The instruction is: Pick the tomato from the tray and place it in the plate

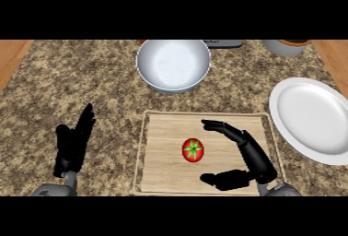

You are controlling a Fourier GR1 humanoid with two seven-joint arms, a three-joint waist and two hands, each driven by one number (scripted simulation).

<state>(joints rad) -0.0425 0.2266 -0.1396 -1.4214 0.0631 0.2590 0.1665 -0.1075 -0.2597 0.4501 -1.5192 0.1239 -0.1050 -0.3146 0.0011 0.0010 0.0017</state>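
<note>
Wooden tray: tomato just left of right hand's open fingers and thumb, untouched.

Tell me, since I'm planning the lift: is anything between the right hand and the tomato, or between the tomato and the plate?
Nothing visible does. The right hand is open beside the tomato, only bare tray between them. Toward the plate lie the tray's right rim and counter; the bowl sits farther back, off that line.

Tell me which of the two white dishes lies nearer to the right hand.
The flat plate at the view's right, just beside the tray. The deep bowl stands beyond the tray's far edge, farther from the right hand.
</note>
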